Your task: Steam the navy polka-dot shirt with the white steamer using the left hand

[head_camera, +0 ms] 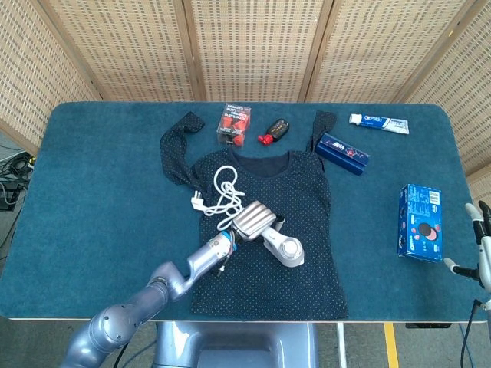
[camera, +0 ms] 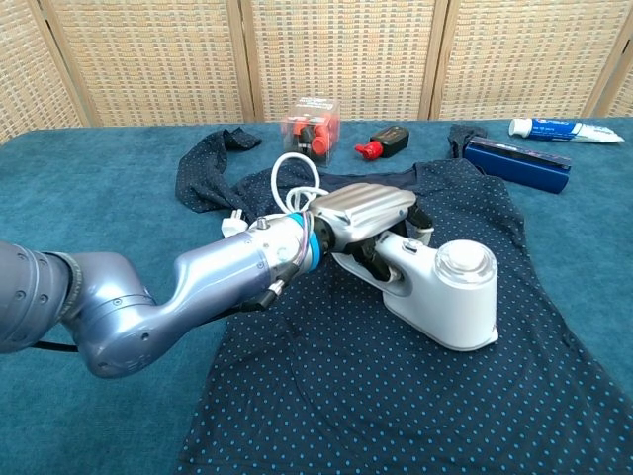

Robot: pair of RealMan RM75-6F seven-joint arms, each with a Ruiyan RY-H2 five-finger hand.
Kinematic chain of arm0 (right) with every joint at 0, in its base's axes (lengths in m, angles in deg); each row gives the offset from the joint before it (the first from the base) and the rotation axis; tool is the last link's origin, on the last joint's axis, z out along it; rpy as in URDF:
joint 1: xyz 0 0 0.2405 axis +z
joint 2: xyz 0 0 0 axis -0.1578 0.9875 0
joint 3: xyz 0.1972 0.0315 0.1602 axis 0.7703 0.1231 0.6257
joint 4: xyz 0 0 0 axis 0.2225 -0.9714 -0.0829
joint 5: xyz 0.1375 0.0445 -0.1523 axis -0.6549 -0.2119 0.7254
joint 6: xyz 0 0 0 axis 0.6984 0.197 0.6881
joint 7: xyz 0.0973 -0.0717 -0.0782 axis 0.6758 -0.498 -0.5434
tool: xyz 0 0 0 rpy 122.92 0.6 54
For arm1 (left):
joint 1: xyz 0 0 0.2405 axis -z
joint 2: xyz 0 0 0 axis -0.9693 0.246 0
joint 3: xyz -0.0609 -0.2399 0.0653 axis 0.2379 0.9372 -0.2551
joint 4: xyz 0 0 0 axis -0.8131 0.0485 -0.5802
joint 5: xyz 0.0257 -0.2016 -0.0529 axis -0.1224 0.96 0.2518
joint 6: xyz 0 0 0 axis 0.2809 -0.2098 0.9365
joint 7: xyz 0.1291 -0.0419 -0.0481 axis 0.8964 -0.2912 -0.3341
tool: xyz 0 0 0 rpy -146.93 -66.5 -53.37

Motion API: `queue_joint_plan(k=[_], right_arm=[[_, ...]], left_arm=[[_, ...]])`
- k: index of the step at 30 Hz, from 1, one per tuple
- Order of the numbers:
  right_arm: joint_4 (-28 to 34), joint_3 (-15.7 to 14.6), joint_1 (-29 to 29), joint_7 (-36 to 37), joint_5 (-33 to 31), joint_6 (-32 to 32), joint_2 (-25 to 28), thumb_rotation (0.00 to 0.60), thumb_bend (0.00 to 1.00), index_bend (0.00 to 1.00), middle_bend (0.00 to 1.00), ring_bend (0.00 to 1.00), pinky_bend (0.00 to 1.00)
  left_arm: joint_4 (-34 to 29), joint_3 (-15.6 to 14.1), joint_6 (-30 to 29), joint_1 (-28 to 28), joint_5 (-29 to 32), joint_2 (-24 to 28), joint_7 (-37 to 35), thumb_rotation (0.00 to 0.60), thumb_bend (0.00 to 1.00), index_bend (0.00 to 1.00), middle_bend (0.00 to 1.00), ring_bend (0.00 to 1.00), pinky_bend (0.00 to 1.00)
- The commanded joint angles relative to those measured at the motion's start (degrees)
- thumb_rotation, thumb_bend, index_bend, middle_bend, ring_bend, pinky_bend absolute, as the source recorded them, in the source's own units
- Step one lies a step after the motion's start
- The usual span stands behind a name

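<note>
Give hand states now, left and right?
Left hand: grips the white steamer on the navy polka-dot shirt.
Right hand: at frame edge, open and empty.

Along the far edge of the teal carpet-like tabletop [head_camera: 92, 184] stand a small clear box of red items [head_camera: 235, 123] and, just right of it, a small black device with a red end [head_camera: 273, 130]. Further right lie a long dark-blue rectangular box [head_camera: 342, 153] and, beyond it, a white and blue toothpaste tube [head_camera: 379, 123]. A blue carton with a printed label [head_camera: 420, 222] lies flat near the right edge, and woven wicker screen panels [head_camera: 253, 46] stand behind the table.
</note>
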Motion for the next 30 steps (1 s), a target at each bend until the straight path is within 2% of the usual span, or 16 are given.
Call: queue_joint_plan(k=[1, 9, 22, 26, 30], right_arm=[[0.0, 0.0, 0.0, -0.1, 0.0, 0.0, 0.0, 0.6, 0.0, 0.02, 0.0, 0.0, 0.0], [0.3, -0.1, 0.2, -1.0, 0.2, 0.0, -0.4, 0.6, 0.0, 0.02, 0.0, 0.0, 0.0], [0.8, -0.1, 0.0, -1.2, 0.5, 0.6, -0.2, 0.6, 0.0, 0.02, 0.0, 0.0, 0.0], [0.9, -0.1, -0.1, -1.1, 0.7, 0.8, -0.1, 0.6, 0.0, 0.02, 0.0, 0.0, 0.0], [1.1, -0.2, -0.1, -1.0, 0.8, 0.9, 0.0, 0.6, 0.0, 0.02, 0.0, 0.0, 0.0]], left_arm=[[-1.7, -2.4, -0.8, -0.8, -2.1, 2.1, -0.3, 0.6, 0.84, 1.0, 0.98, 0.91, 1.0], [-11.7, -5.7, -3.2, -1.0, -5.6, 10.2, 2.6, 0.6, 0.84, 1.0, 0.98, 0.91, 1.0], [-31.7, -9.3, 1.0, -1.8, -7.0, 23.8, 14.2, 0.6, 0.84, 1.0, 0.98, 0.91, 1.0], [-34.5, -9.3, 1.6, -2.7, -6.0, 25.5, 16.0, 0.6, 0.84, 1.0, 0.98, 0.91, 1.0], [-34.2, -8.6, 1.9, -3.4, -5.2, 25.1, 17.0, 0.6, 0.84, 1.0, 0.98, 0.91, 1.0]])
